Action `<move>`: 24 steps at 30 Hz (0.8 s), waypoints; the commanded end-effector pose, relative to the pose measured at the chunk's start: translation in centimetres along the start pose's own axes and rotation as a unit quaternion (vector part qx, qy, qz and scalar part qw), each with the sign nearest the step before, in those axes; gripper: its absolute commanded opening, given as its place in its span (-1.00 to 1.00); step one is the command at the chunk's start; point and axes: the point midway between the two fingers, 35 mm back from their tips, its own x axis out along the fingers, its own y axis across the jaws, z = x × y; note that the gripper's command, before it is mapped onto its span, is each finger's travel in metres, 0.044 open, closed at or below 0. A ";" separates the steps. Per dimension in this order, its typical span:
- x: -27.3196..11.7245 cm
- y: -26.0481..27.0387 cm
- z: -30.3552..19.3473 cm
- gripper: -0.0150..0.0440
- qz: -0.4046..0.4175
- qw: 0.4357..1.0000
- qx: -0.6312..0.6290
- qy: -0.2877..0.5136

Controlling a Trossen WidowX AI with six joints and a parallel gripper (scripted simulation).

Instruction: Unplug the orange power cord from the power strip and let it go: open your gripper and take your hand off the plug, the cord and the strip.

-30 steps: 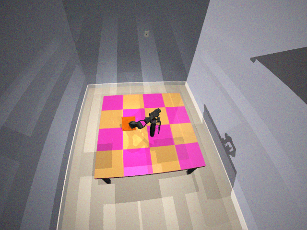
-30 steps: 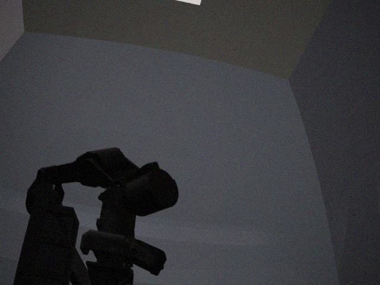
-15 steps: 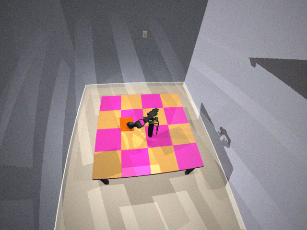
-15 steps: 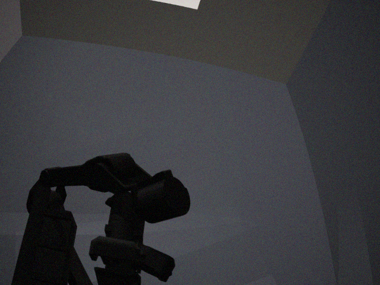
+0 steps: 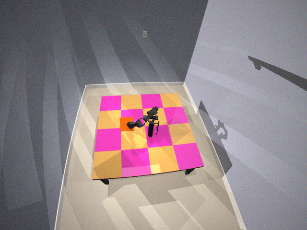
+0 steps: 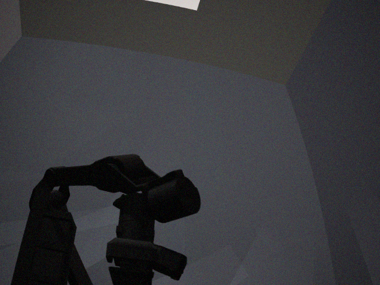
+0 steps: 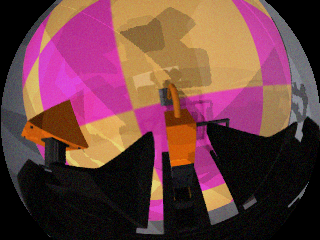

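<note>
The gripper (image 7: 179, 160) stands with its jaws about half open, the orange plug (image 7: 180, 139) lying between them with a gap visible on either side; by my judgement nothing is gripped, which fits the release step of the task. The plug's orange cord (image 7: 172, 99) runs away from the jaws over the checkered desk (image 5: 188, 155). An orange body at the wrist view's left edge (image 7: 55, 127) may be the power strip, apart from the plug; I cannot confirm this. The top view alone places the arm (image 5: 146, 118) reaching over an orange square (image 5: 125, 123) on the desk, but the plug is too small to make out there. The exterior view shows only the arm's dark silhouette against the wall.
</note>
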 end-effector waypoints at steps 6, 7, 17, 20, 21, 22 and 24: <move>-0.6 -0.2 2.8 1.00 -0.002 1.000 -0.002 0.000; -0.8 -0.2 3.8 1.00 -0.002 1.000 -0.002 0.000; -1.2 0.0 5.9 1.00 -0.002 1.000 -0.002 0.000; -1.2 0.0 5.9 1.00 -0.002 1.000 -0.002 0.000; -1.2 0.0 5.9 1.00 -0.002 1.000 -0.002 0.000; -1.2 0.0 5.9 1.00 -0.002 1.000 -0.002 0.000; -1.2 0.0 5.9 1.00 -0.002 1.000 -0.002 0.000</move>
